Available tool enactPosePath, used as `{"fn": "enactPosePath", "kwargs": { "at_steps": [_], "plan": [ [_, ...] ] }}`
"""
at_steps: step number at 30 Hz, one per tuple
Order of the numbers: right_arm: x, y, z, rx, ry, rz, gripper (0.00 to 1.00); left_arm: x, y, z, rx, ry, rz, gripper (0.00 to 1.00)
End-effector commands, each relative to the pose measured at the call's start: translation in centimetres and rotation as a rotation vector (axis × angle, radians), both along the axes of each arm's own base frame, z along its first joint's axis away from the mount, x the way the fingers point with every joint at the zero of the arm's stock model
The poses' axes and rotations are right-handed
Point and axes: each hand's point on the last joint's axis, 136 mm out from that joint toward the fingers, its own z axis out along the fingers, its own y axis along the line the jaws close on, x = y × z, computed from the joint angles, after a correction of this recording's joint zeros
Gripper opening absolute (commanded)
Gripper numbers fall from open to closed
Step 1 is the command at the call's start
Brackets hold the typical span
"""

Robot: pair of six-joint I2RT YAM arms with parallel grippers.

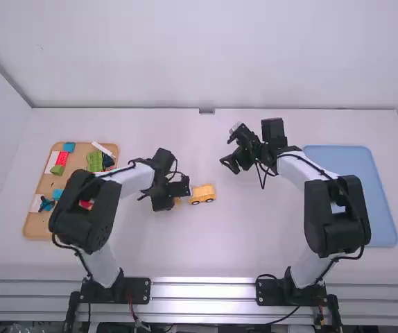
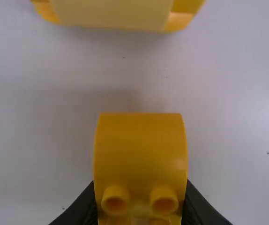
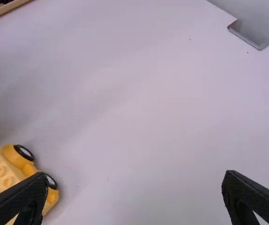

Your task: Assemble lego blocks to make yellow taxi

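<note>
The yellow car base (image 1: 202, 194) with dark wheels stands mid-table; the right wrist view shows studs on top of the car base (image 3: 3, 173). Just left of it is my left gripper (image 1: 176, 200). In the left wrist view, a rounded yellow block (image 2: 140, 150) with studs is held by my left gripper (image 2: 140, 206), with the car base (image 2: 115, 11) a short gap away. My right gripper (image 1: 232, 154) is beyond and to the right of the car base, over the table; in the right wrist view my right gripper (image 3: 134, 199) is open and holds nothing.
A wooden tray (image 1: 36, 225) with red, green, blue and white pieces is on the left, partly behind the left arm. A blue tray (image 1: 383, 208) lies on the right beside the right arm. A small metal bracket (image 1: 206, 111) sits at the table's far edge.
</note>
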Motion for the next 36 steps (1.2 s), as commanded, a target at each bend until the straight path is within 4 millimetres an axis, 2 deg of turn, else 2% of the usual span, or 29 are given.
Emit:
{"fn": "enactPosePath", "kwargs": {
  "at_steps": [1,6,14,16,20,22,23,24,29,31,36],
  "plan": [
    [0.5,0.2,1.6,0.013,-0.035,0.007,0.99,0.9,-0.4,0.5,-0.007,-0.032,-0.111,0.02],
    [0.4,0.2,1.5,0.011,-0.028,0.007,0.99,1.6,-1.8,-0.2,-0.075,-0.081,-0.191,0.02],
    [0.3,0.2,1.5,0.011,-0.026,0.007,0.99,1.3,-0.5,-0.9,-0.007,-0.083,-0.182,0.02],
    [0.4,0.2,1.5,0.012,-0.029,0.007,0.99,1.3,-0.2,-1.0,0.009,-0.082,-0.171,0.08],
    [0.4,0.2,1.6,0.012,-0.032,0.007,0.99,1.7,-0.2,-1.0,0.006,-0.096,-0.136,0.29],
    [0.4,0.2,1.5,0.012,-0.03,0.007,0.98,1.7,-0.3,-1.0,0.002,-0.094,-0.14,0.58],
    [0.4,0.2,1.5,0.011,-0.029,0.007,0.99,1.6,-0.3,-1.0,0.0,-0.092,-0.14,0.88],
    [0.4,0.2,1.5,0.012,-0.028,0.007,0.99,1.6,-0.3,-1.0,0.001,-0.092,-0.14,0.99],
    [0.4,0.2,1.5,0.011,-0.029,0.007,0.99,1.5,-0.8,-0.9,-0.048,-0.086,-0.165,0.99],
    [0.4,0.2,1.5,0.011,-0.027,0.007,0.99,1.4,-1.2,-0.6,-0.124,-0.077,-0.174,0.99],
    [0.3,0.2,1.4,0.01,-0.023,0.007,0.99,1.8,-1.6,1.0,-0.378,-0.044,-0.073,0.99]
  ]
}}
